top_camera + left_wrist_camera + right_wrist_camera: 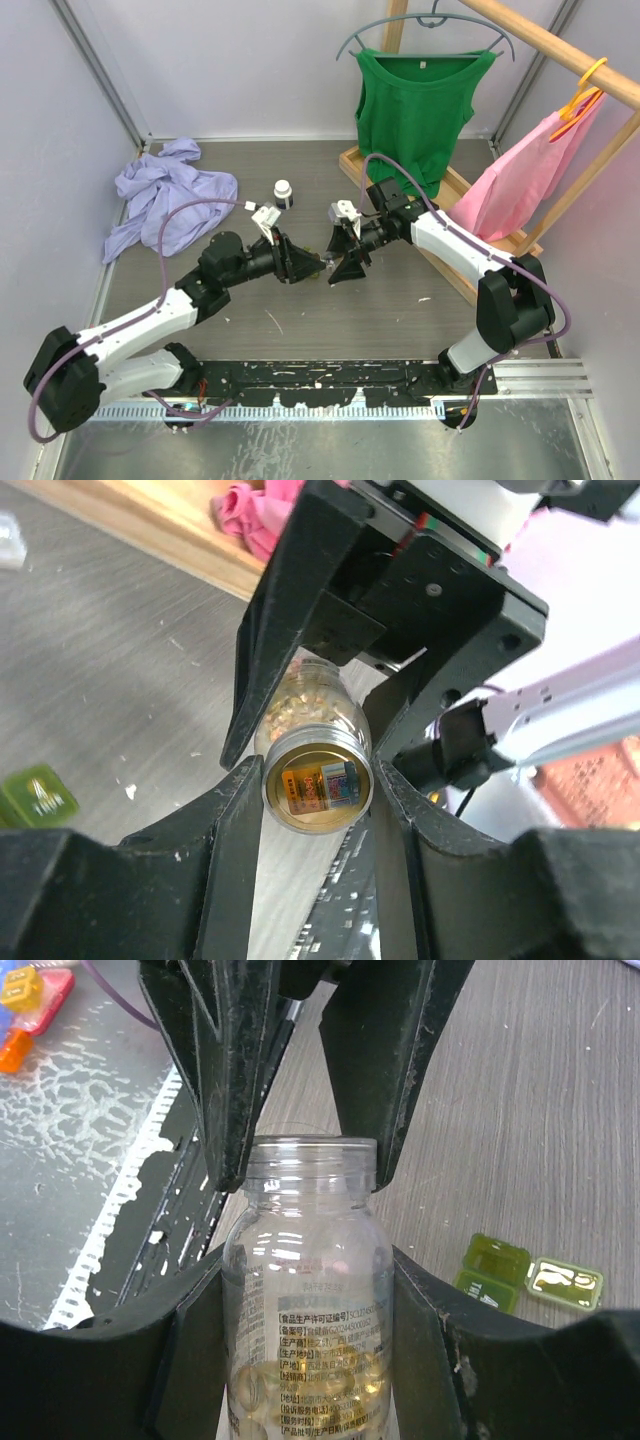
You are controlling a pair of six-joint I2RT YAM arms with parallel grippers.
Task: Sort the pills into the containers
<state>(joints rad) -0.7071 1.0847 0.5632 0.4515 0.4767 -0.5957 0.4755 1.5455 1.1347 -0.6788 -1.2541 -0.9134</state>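
Overhead view, two close wrist views, shared bottle (308,1300)

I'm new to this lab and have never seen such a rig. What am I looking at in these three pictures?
Two robot arms stand bolted to a table. The wide picture is from a camera overhead; the other two are from a camera on each wrist. The right gripper clamps a clear pill bottle by its body; the left gripper grips its uncapped neck. On the table lie an open olive green pill case and a lavender cloth; a green top hangs behind.
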